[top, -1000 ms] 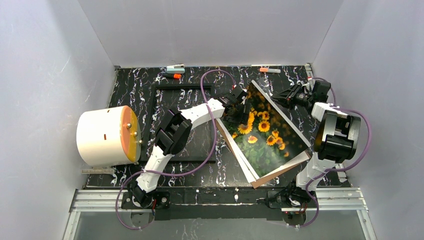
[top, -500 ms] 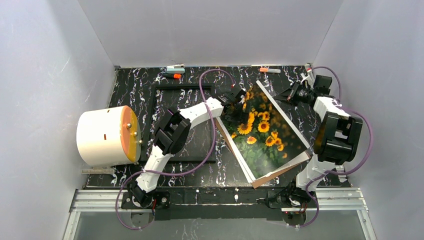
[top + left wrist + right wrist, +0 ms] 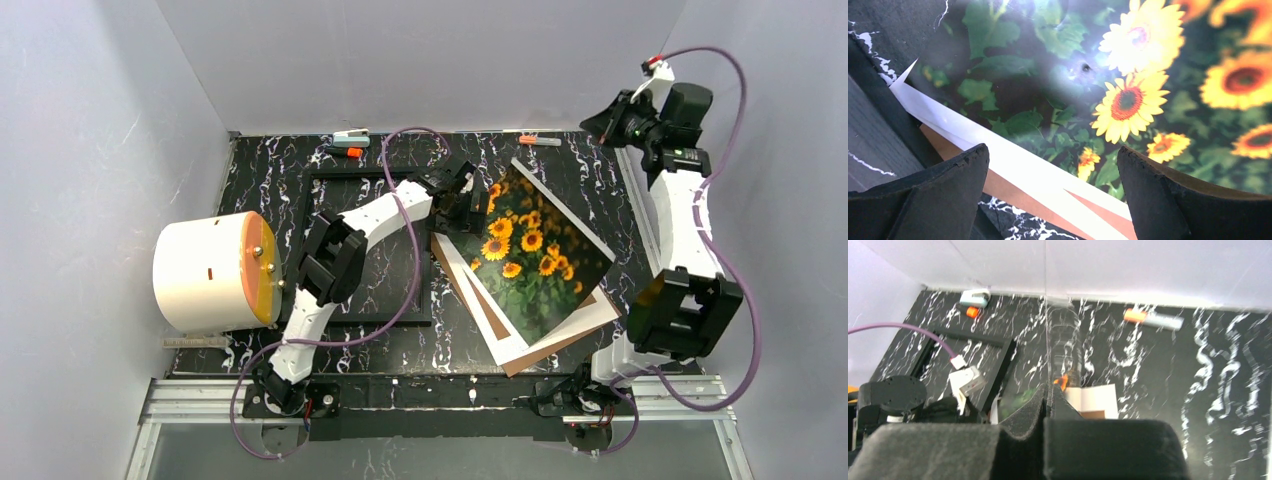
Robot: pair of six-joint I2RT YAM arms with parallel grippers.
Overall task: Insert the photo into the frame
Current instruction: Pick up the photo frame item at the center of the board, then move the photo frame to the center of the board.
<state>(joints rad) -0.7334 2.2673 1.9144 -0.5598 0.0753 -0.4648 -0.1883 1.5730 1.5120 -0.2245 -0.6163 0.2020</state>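
Note:
The photo (image 3: 535, 270) of sunflowers lies skewed at centre right on a white sheet (image 3: 505, 335) and the brown backing board (image 3: 545, 354). The black frame (image 3: 350, 173) lies flat to its left, partly under my left arm. My left gripper (image 3: 468, 205) is open at the photo's upper left corner. In the left wrist view the gripper (image 3: 1053, 150) straddles the photo's (image 3: 1128, 75) white border and the board (image 3: 1013, 187), gripping nothing. My right gripper (image 3: 602, 118) is raised high at the back right. In the right wrist view it (image 3: 1048, 390) is shut on a thin clear pane (image 3: 1046, 315) seen edge-on.
A white cylinder with an orange face (image 3: 215, 272) stands at the table's left edge. Small clips and markers (image 3: 350, 135) (image 3: 540, 141) lie along the back edge. Grey walls close in the table on three sides. The frame (image 3: 968, 336) shows to the left of the right gripper.
My right gripper shut and rose from the photo's far corner to high at the back right. My left gripper opened wide. The photo shifted, baring more white sheet and board beneath it.

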